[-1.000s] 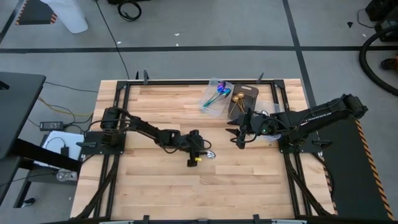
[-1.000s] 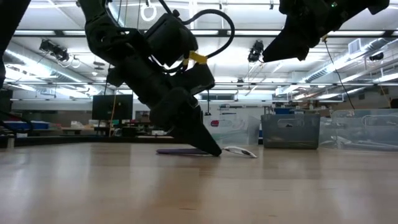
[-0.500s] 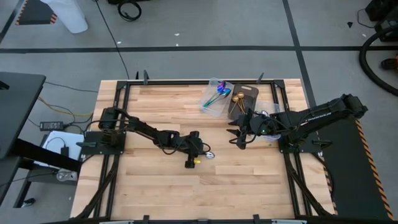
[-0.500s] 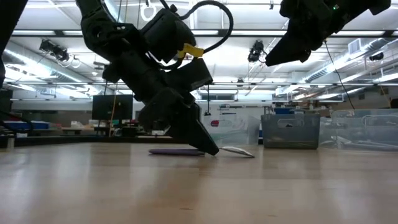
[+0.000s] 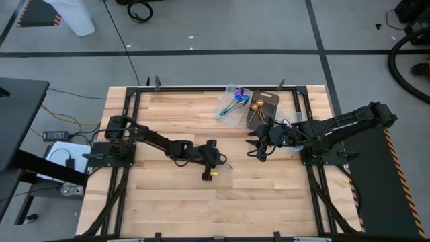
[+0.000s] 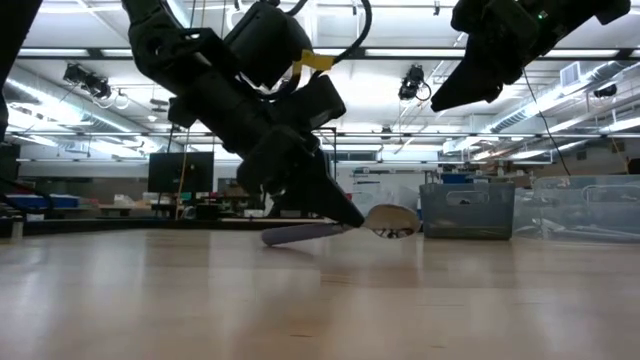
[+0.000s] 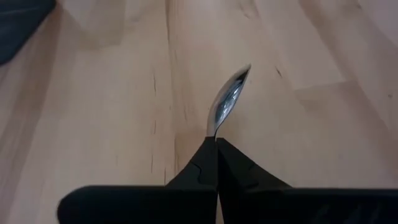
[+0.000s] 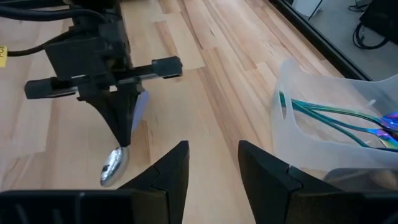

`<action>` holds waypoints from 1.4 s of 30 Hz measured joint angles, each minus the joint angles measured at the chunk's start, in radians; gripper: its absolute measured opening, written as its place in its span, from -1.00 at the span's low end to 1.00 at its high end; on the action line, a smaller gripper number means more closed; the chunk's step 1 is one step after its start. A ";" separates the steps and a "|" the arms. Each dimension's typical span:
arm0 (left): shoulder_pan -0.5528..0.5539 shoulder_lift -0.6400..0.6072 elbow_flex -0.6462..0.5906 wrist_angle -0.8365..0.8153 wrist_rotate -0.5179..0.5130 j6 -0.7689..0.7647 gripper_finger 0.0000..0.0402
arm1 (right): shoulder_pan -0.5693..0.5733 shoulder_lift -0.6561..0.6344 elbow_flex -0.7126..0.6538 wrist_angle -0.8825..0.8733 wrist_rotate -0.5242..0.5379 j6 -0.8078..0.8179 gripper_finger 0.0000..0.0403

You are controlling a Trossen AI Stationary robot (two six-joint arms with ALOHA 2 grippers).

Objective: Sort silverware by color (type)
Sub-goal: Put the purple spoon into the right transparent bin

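Note:
My left gripper [image 5: 218,162] is near the table's middle, shut on a silver spoon [image 6: 392,219]. The spoon's bowl [image 7: 227,102] sticks out past the fingertips, and its handle [image 6: 300,234] runs back under the gripper. My right gripper [image 5: 254,146] hovers open and empty to the right of it, high above the table [image 6: 445,100]. Iridescent spoons [image 5: 234,102] lie in a clear tray [image 5: 225,113] at the far edge. Gold spoons [image 5: 256,106] lie in the dark bin [image 5: 269,99] beside it. My left gripper pinches the silver spoon between its two fingers at the neck [image 7: 216,134], just behind the bowl. The fingers slant down from the table's left. The bowl end is lifted clear of the table. The handle end [image 6: 270,238] slants down; I cannot tell whether it touches the wood.
The clear tray also shows in the right wrist view [image 8: 323,124], with teal spoons [image 8: 336,115] in it. More clear containers [image 6: 470,208] stand at the far right. Bare wood [image 5: 201,202] stretches across the near half of the table.
My left gripper has risen and tipped with the silver spoon. The spoon lay flat on the table before. Its bowl end is now lifted clear and the handle end stays low. My right gripper has kept still.

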 joint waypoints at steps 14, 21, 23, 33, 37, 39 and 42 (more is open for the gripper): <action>0.002 0.003 0.005 -0.078 -0.017 -0.040 -0.95 | 0.000 0.000 0.000 0.001 -0.002 0.020 -0.26; 0.002 0.004 0.003 -0.110 -0.034 -0.022 -0.76 | 0.000 0.000 0.000 0.004 -0.002 0.020 -0.26; 0.002 0.004 0.003 -0.124 -0.037 -0.019 -0.70 | 0.000 0.000 0.000 0.003 -0.002 0.020 -0.26; 0.011 0.005 0.002 -0.122 -0.041 -0.022 -0.36 | 0.000 0.000 0.000 0.004 -0.002 0.020 -0.26; 0.036 0.005 0.002 -0.120 0.026 -0.106 -0.27 | 0.000 0.000 0.000 0.004 -0.002 0.020 -0.26; 0.046 0.006 0.002 -0.115 0.037 -0.134 -0.26 | 0.000 0.000 0.000 0.007 -0.002 0.020 -0.26; 0.052 0.007 0.002 -0.102 0.064 -0.136 -0.26 | 0.000 0.000 0.000 0.009 -0.002 0.020 -0.26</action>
